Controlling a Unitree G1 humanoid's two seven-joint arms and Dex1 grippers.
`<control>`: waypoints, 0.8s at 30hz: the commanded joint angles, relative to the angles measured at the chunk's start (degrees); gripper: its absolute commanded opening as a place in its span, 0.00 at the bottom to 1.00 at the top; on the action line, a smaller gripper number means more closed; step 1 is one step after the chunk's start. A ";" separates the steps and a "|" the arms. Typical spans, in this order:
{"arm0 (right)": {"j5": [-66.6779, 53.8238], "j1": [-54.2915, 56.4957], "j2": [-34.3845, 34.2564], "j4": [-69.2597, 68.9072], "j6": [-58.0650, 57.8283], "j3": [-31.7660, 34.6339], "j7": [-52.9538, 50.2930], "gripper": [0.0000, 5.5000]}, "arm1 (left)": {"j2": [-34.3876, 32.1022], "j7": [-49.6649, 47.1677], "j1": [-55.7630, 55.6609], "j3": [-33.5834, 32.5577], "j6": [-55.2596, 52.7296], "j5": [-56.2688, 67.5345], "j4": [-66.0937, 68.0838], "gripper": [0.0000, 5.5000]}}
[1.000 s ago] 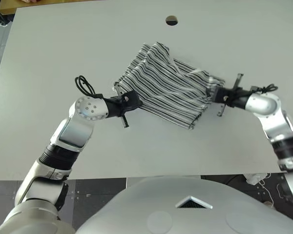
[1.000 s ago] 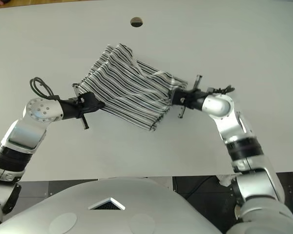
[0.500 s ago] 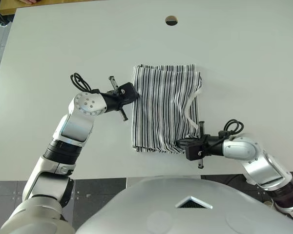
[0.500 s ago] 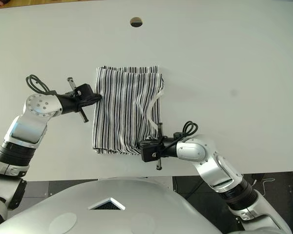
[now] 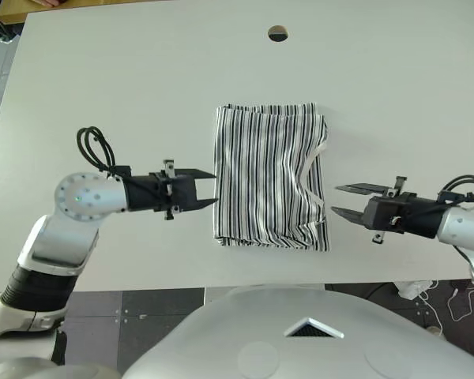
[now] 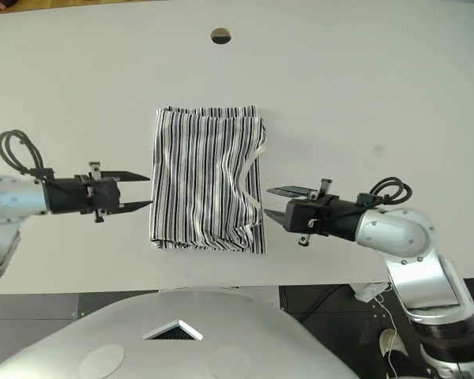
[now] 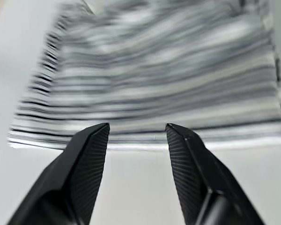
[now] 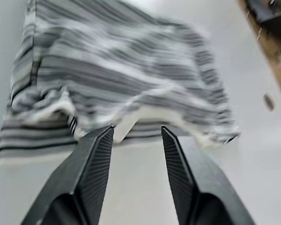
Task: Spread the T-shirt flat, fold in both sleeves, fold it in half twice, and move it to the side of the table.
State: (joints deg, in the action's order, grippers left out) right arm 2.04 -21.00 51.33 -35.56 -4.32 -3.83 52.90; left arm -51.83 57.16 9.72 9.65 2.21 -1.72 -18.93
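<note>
— Head view first: where is the T-shirt (image 5: 270, 175)?
— Folded into an upright striped rectangle, lying flat near the middle of the white table (image 5: 126, 87). A small round hole (image 5: 277, 33) in the tabletop sits at the shirt's 12 o'clock, well apart from it.

— And the arms?
— The left gripper (image 5: 215, 188) is at the shirt's 9 o'clock, its tips just beside the cloth edge. The right gripper (image 5: 336, 199) is at 3 o'clock, with a sliver of bare table between it and the shirt. Both point inward at the shirt.

— Jaws?
— Both are spread apart with nothing between them.

— What about the left wrist view?
— Two ribbed black fingers (image 7: 89, 159) stand well apart, with only tabletop in the gap. The striped edge of the shirt lies just past their tips, blurred.

— And the right wrist view?
— Its fingers (image 8: 96, 164) are parted too and hold nothing. Past the tips is the shirt's side, with a white trim curving along it and one rumpled corner. Whether either tip touches the cloth, I cannot tell.
</note>
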 commanded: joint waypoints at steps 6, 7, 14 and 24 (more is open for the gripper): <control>9.61 -3.84 2.66 2.75 1.72 -5.73 -0.03 0.44 | -0.80 -7.02 4.85 2.14 9.05 -11.63 5.28 0.46; 9.77 -4.17 2.70 2.12 1.95 -6.20 0.29 0.44 | -0.56 -7.16 5.10 2.67 9.51 -12.05 5.25 0.46; 17.52 -3.85 1.50 -0.10 4.52 -14.06 0.35 0.44 | 0.86 -7.37 5.80 5.00 10.24 -11.26 2.82 0.46; 22.68 3.31 -5.38 2.15 7.10 -18.86 -4.39 0.44 | -0.64 -5.15 7.40 6.11 10.33 -10.03 0.35 0.46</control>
State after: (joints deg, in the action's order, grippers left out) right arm 24.13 -18.68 46.50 -33.98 2.42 -22.13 48.90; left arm -51.16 50.43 16.10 14.91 12.96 -11.06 -19.06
